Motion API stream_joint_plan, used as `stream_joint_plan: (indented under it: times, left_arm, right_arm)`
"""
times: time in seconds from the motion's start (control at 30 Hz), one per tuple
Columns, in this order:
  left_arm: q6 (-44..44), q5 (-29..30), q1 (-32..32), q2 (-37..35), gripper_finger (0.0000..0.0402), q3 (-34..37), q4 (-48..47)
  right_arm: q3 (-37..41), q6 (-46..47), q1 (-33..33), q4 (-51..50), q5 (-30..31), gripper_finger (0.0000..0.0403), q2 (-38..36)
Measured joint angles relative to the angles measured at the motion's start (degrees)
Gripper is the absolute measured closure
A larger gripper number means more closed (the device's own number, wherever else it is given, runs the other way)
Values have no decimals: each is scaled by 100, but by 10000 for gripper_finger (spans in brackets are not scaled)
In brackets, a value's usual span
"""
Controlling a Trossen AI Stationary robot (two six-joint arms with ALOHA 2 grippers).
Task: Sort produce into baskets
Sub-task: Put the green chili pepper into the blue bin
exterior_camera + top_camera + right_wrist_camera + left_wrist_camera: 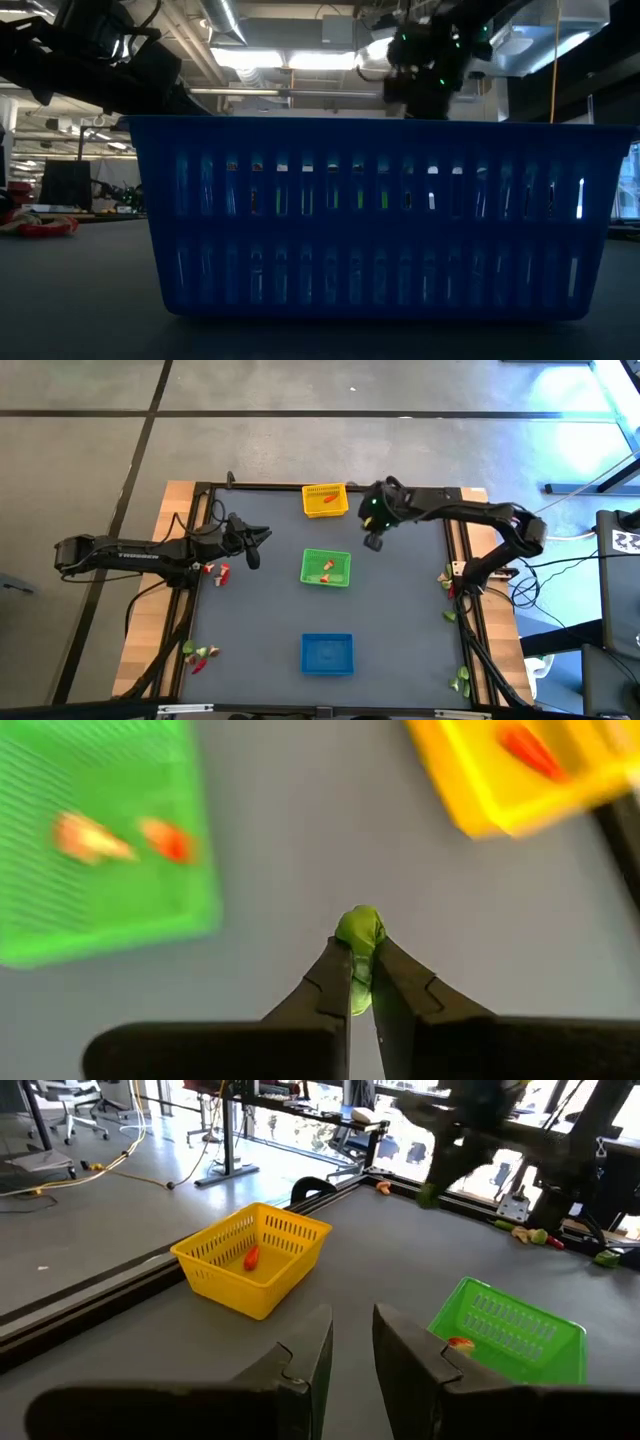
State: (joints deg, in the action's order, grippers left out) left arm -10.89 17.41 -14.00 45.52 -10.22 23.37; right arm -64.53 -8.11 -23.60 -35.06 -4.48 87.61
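The right claw (360,982), near the bench's far edge, pinches a small light-green toy produce piece (360,932). Centre it over the intended square mesh basket, lower, then release; the left claw (352,1342) waits narrowly parted, empty.

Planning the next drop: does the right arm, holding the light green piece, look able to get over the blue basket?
Probably yes. The right end effector holds the light green piece above bare mat, and only the green basket lies near its path to the blue basket.
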Motion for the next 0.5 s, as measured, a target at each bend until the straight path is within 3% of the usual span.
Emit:
stream_joint_plan:
  times: [0.23,0.5]
  left_arm:
    - [6,0,0,0,329,0,-44]
    - [-291,-2,2,0,329,0,-40]
  right_arm:
    - [0,365,1070,882,-596,381,0]
    - [0,359,2147,1320,-672,381,0]
